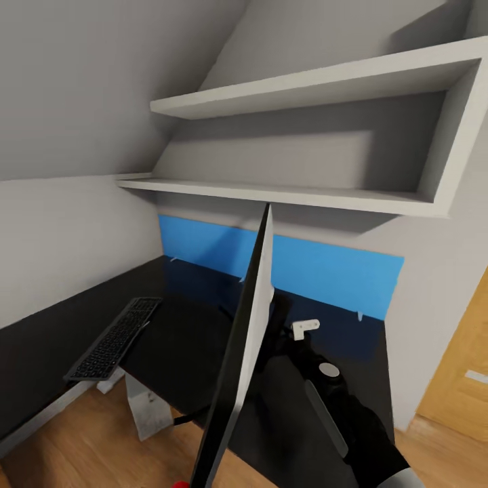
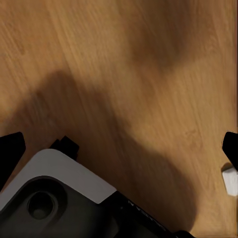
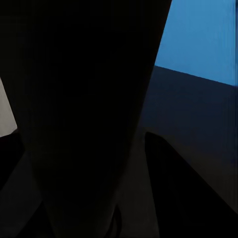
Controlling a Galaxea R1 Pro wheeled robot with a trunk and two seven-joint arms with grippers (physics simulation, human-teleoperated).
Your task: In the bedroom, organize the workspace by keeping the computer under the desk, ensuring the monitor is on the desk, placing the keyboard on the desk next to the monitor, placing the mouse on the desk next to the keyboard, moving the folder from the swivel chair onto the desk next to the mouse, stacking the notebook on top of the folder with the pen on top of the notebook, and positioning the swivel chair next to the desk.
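Black desk [image 1: 183,339], one monitor [image 1: 244,339], one keyboard [image 1: 115,339]

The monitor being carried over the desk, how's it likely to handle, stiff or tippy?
The monitor looks like a thin, rigid panel, so probably stiff. It is very wide and seen edge-on, tilted above the desk, so it likely swings and tips easily. Its smooth casing may slip.

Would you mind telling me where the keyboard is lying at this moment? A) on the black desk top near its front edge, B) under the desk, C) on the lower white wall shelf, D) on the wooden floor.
A: in the head view the keyboard lies flat on the glossy black desk, close to its front edge.
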